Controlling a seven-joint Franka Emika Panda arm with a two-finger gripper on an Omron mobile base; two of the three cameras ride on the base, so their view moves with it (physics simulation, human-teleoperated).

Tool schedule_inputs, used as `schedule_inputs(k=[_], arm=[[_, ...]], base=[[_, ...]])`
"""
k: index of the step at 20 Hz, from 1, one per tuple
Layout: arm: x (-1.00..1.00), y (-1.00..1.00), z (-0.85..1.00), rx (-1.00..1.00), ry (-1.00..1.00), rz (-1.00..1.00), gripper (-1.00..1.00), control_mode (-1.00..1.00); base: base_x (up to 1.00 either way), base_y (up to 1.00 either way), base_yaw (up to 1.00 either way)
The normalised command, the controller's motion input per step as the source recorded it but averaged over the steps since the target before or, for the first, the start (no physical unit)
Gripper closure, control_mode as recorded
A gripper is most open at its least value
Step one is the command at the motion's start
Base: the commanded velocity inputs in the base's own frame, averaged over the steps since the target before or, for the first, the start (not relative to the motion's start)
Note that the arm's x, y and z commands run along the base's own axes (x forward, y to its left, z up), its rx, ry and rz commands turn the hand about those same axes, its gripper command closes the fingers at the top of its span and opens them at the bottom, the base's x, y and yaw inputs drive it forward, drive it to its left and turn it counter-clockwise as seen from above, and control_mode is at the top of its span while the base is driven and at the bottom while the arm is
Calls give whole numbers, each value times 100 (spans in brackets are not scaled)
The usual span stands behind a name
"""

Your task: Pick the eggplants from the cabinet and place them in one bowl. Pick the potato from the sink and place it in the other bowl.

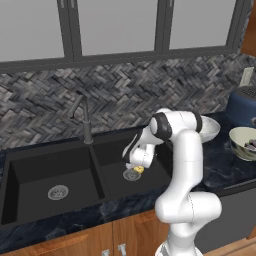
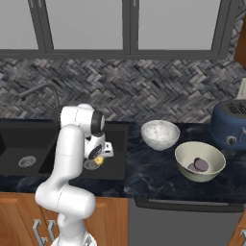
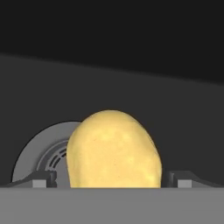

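Reaching down into the black double-basin sink (image 1: 55,170), the jaws are standing released, straddling the knobbly yellow potato (image 3: 113,151) by the steel drain (image 3: 41,159). Purplish eggplants (image 2: 198,165) are lying in the cream bowl (image 2: 211,172); potato delivery is remaining.

This is a home kitchen: a black double sink (image 1: 75,177) with a curved tap (image 1: 82,117) sits in a dark marble counter (image 2: 158,175), backed by grey herringbone tiles (image 2: 144,96), with glass-fronted wall cupboards (image 1: 117,25) above and wooden base cabinets (image 1: 75,242) below.
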Motion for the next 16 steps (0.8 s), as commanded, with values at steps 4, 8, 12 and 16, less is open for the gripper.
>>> schedule_inputs(k=[4,8,12,16], arm=[[31,0,-5,0,0,0,-100,-100],[0,0,0,0,4,0,-100,-100],[0,0,-7,0,0,0,-100,-100],[0,0,-38,0,0,0,-100,-100]], base=[[0,0,0],[0,0,0],[0,0,0],[0,0,0]])
